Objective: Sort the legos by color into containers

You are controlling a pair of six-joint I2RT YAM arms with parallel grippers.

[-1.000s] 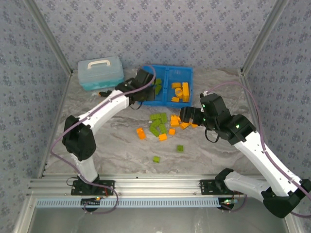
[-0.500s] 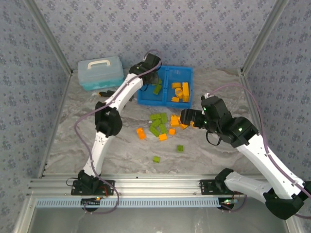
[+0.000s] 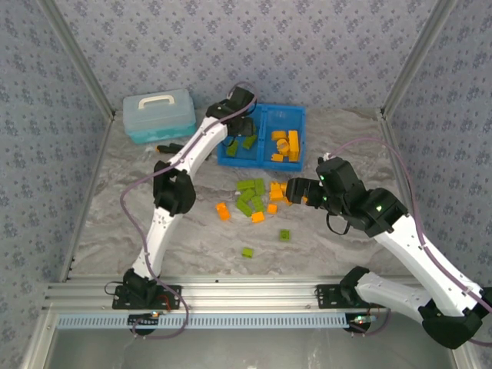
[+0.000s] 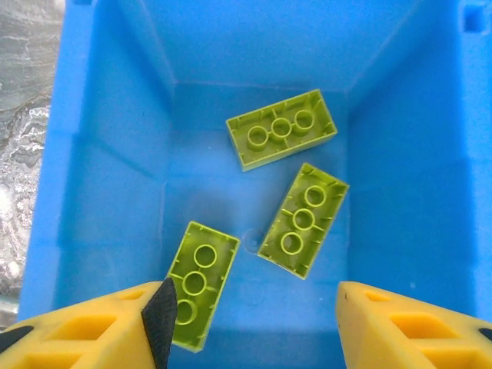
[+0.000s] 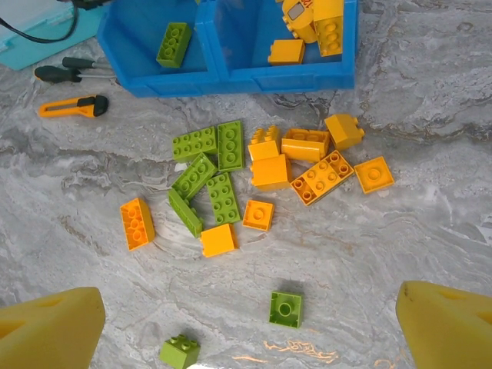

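From the top camera I see the left gripper (image 3: 240, 127) hanging over the left compartment of the blue bin (image 3: 300, 131) at the far side of the table (image 3: 177, 231). Olive green bricks (image 3: 246, 143) lie in that compartment and orange bricks (image 3: 286, 144) in the right one. From up here I cannot tell how its jaws stand. The right gripper (image 3: 289, 190) hovers at the right edge of the loose pile (image 3: 257, 198), a mix of green and orange pieces on the marble just near of the bin. A lone orange brick (image 3: 223, 211) lies to the pile's left and a green square (image 3: 284, 235) nearer to me. On the left wrist camera the yellow fingers (image 4: 92, 330) are spread wide with nothing between them. Below them three green bricks lie upside down on the blue floor, hollow undersides and round tubes showing. The nearest is partly behind the left finger's black pad. On the right wrist camera that arm's fingers (image 5: 50, 330) also stand wide apart and empty, high over the marble. The pile lies between them and the bin: green bricks on its left, orange blocks and a studded orange plate (image 5: 323, 177) on its right. A utility knife (image 5: 73, 106) lies left of the bin.
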